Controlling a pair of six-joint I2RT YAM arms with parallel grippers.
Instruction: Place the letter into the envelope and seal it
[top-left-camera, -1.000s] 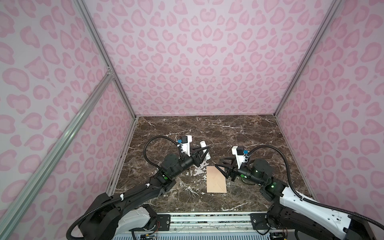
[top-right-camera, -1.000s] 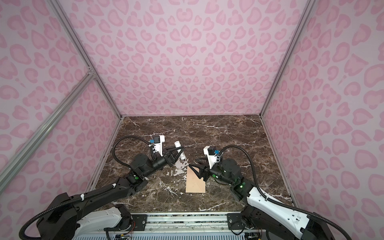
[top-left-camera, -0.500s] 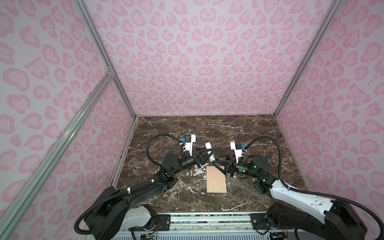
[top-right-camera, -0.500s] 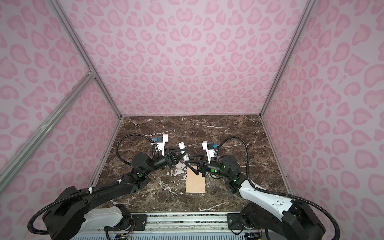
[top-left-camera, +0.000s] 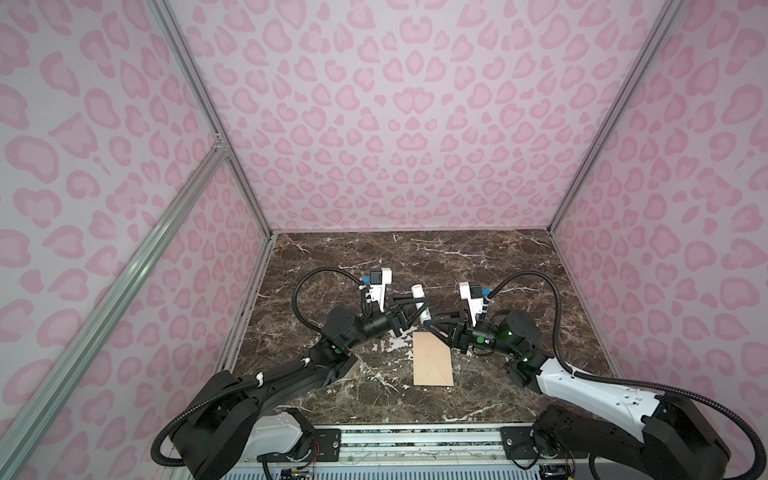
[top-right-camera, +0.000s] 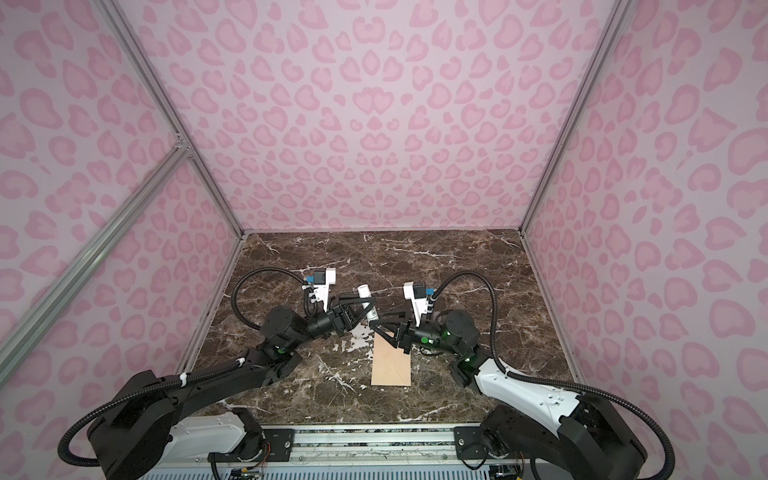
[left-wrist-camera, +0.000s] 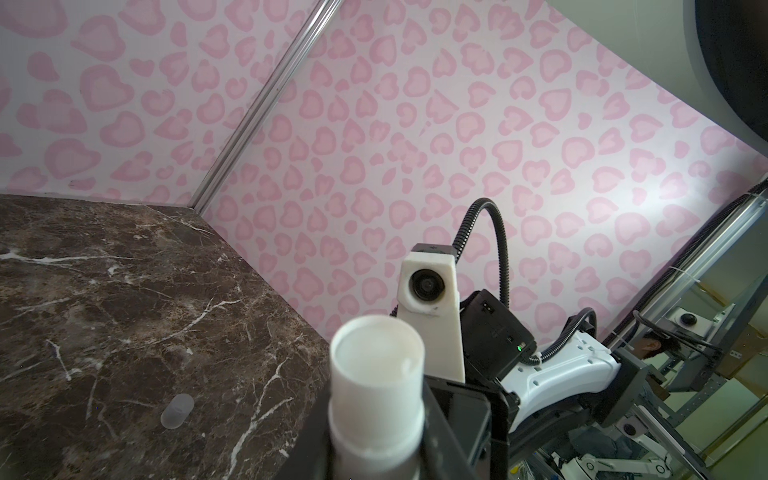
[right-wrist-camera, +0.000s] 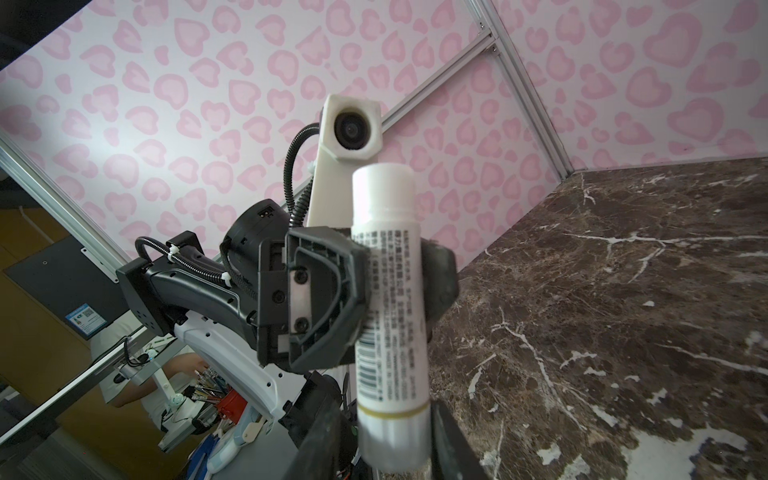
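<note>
Pink heart-print walls, dark brown marble desk. We see peach-tan paper envelope flat on desk, front-centre. Left hand pinching white cylindrical glue stick mid-body, raised off desk near envelope's far edge. Right hand fingers flank stick's lower end; we cannot tell if gripping. Small translucent cap lies on desk, apart.

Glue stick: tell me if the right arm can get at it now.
Probably yes. The left gripper holds the glue stick by its middle, leaving the lower end bare, and the right gripper flanks that end.
</note>
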